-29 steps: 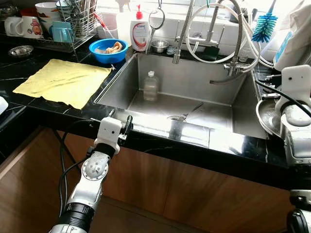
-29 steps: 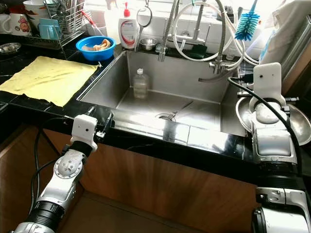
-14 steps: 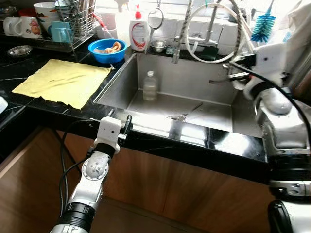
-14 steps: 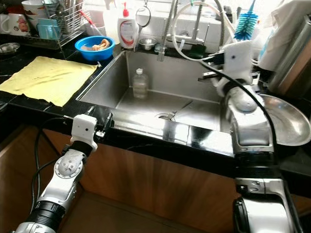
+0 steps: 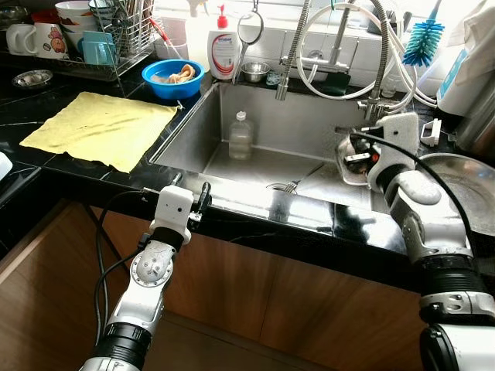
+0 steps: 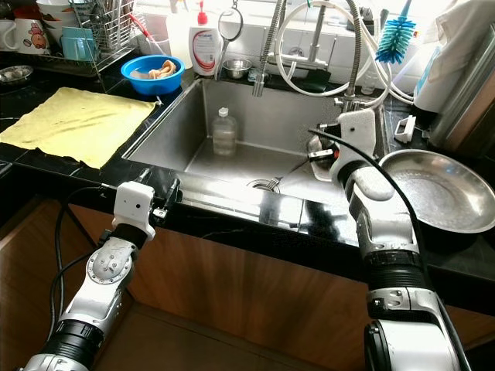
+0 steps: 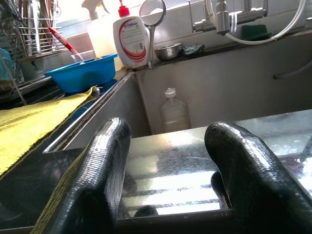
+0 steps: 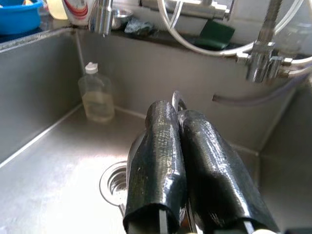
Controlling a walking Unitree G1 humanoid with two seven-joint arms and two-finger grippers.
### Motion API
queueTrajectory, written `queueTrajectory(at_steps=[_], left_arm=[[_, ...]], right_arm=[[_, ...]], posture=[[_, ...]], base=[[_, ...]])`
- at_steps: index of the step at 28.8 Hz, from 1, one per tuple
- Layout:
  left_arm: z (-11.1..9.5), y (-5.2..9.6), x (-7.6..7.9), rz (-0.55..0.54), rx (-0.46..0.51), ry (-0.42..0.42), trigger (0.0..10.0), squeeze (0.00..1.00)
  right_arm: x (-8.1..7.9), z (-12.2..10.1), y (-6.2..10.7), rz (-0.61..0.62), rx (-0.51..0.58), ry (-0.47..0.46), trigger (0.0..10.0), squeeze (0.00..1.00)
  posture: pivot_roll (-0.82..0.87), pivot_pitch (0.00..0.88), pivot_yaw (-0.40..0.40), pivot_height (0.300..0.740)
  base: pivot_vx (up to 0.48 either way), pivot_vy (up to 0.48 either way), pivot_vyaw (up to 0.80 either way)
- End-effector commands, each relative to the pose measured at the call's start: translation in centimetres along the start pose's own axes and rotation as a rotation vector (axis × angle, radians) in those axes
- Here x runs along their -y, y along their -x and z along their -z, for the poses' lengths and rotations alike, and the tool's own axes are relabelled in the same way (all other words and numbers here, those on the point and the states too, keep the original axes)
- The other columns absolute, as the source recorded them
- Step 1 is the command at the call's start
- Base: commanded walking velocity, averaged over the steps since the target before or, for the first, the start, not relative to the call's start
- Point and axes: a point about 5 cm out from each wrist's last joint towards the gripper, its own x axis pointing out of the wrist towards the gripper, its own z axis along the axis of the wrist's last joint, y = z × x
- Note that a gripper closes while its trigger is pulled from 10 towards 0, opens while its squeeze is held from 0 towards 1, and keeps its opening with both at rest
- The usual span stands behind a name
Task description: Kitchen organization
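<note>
A black stone counter (image 5: pixel 69 182) is carrying everything, with a steel sink (image 5: pixel 193 135) sunk into its middle. A yellow cloth (image 5: pixel 99 129) is lying flat on the counter's left part, near the front edge. Behind it, toward the back edge, a blue bowl (image 5: pixel 173 80), a dish rack (image 5: pixel 116 39) and a small metal dish (image 5: pixel 32 79) are sitting. A wide steel bowl (image 6: pixel 433 189) is resting on the counter's right part.

Head cameras look down over the sink (image 5: pixel 255 166); both wrist cameras face its basin close up.
</note>
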Motion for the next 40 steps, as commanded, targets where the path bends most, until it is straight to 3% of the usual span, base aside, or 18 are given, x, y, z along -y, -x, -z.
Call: queueTrajectory(at_steps=[1, 23, 24, 25, 26, 39, 40], left_arm=[[1.6, 0.9, 0.0, -0.003, -0.091, -0.004, 10.0, 0.00], [1.6, 1.0, 0.0, -0.004, -0.092, -0.001, 10.0, 0.00], [1.6, 1.0, 0.0, -0.003, -0.093, -0.001, 10.0, 0.00], [1.6, 1.0, 0.0, -0.003, -0.093, -0.001, 10.0, 0.00], [1.6, 1.0, 0.0, -0.003, -0.094, -0.001, 10.0, 0.00], [1.7, 1.0, 0.1, 0.000, -0.100, -0.002, 10.0, 0.00], [1.7, 1.0, 0.0, 0.000, -0.100, -0.002, 10.0, 0.00]], right_arm=[[0.1, 0.0, 0.0, 0.001, 0.017, -0.015, 10.0, 0.00], [0.1, 1.5, -1.0, -0.006, -0.006, -0.013, 10.0, 0.00], [0.2, 1.5, -1.0, 0.000, -0.003, -0.014, 10.0, 0.36], [0.2, 1.5, -1.0, 0.003, -0.002, -0.020, 10.0, 0.36], [0.3, 1.6, -1.0, 0.005, -0.003, -0.020, 10.0, 1.00], [0.3, 1.7, -1.0, 0.032, 0.008, 0.002, 10.0, 1.00], [0.3, 1.4, -1.0, 0.042, 0.021, 0.015, 10.0, 0.27]], posture=[[0.01, 0.000, -0.039, 0.740], [0.02, 0.000, -0.043, 0.740], [0.02, 0.000, -0.043, 0.740], [0.02, 0.000, -0.043, 0.740], [0.02, 0.000, -0.043, 0.740], [0.02, 0.000, -0.042, 0.740], [0.02, 0.000, -0.041, 0.740]], base=[[0.000, 0.000, 0.00], [0.000, 0.000, 0.00], [0.000, 0.000, 0.00], [0.000, 0.000, 0.00], [0.000, 0.000, 0.00], [0.000, 0.000, 0.00], [0.000, 0.000, 0.00]])
